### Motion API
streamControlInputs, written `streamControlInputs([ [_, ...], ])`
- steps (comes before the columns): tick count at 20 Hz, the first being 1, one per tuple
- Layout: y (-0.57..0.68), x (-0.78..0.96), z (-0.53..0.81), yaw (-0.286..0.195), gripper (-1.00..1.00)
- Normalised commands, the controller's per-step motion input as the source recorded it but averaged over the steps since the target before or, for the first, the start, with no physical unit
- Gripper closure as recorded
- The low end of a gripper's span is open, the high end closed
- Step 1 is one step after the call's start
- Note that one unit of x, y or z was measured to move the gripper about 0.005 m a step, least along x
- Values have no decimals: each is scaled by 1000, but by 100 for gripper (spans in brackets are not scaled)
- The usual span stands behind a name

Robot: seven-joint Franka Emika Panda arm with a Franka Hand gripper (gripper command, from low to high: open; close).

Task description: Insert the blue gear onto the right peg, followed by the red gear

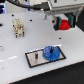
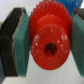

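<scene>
My gripper (image 1: 62, 22) hangs above the table at the exterior view's upper right, shut on the red gear (image 1: 63, 23). In the wrist view the red gear (image 2: 49, 42) fills the gap between the two teal pads (image 2: 20, 44), its centre hole facing the camera. The blue gear (image 1: 50, 52) lies flat on the right half of the grey black-rimmed plate (image 1: 34, 62). The right peg sits at the blue gear's centre and is barely visible. The twin pin (image 1: 36, 54) stands bare on the plate's left half.
A beige blocky fixture (image 1: 18, 27) stands at the exterior view's upper left of the white table (image 1: 70, 70). Blue objects (image 1: 2, 10) sit at the far left corner, and a small white object (image 1: 1, 48) lies at the left edge.
</scene>
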Motion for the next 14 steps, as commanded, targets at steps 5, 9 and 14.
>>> streamControlInputs([
  [5, -231, 707, 92, 0, 100],
  [9, -198, 602, 14, 0, 100],
  [14, -169, 439, -3, 0, 100],
])
